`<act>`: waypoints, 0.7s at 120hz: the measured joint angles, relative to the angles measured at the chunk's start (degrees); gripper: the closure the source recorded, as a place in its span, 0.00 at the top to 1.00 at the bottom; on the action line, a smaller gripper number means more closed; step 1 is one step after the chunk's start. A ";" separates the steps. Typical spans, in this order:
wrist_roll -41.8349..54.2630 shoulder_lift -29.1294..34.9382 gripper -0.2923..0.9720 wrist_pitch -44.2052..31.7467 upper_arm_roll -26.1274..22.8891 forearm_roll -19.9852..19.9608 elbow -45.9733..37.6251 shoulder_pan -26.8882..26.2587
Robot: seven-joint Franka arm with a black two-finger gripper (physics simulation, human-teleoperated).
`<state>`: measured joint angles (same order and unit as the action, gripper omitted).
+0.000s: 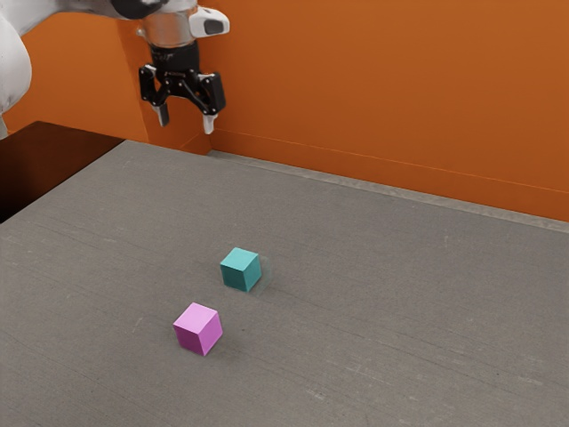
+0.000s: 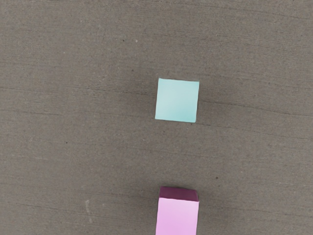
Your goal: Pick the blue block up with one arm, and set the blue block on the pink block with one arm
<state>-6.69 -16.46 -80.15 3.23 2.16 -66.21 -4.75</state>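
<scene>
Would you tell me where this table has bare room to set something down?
The table lies bare from the blue block to the exterior view's right and back to the orange wall; tight only toward the pink block.

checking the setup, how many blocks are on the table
2. The blue block sits centrally on the table; the pink block lies apart from it, nearer the exterior camera. Nothing seems hidden.

The grey table (image 1: 400, 294) carries two cubes, each flat on its bare, faintly streaked surface. The blue block (image 1: 241, 269) lies well below the gripper (image 1: 187, 123), almost straight under the hand in the wrist view. The pink block (image 1: 197, 328) rests near the blue one, not touching it and farther out from under the hand.
</scene>
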 joint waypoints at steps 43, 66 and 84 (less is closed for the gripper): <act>-2.36 -1.91 0.77 1.45 -0.77 2.22 -0.94 -0.02; -4.00 0.53 0.77 -5.51 2.09 1.62 -18.70 -0.07; -3.31 0.61 0.77 -15.02 4.60 -2.37 -29.70 0.05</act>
<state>-9.99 -15.85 -95.17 7.83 -0.21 -95.91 -4.70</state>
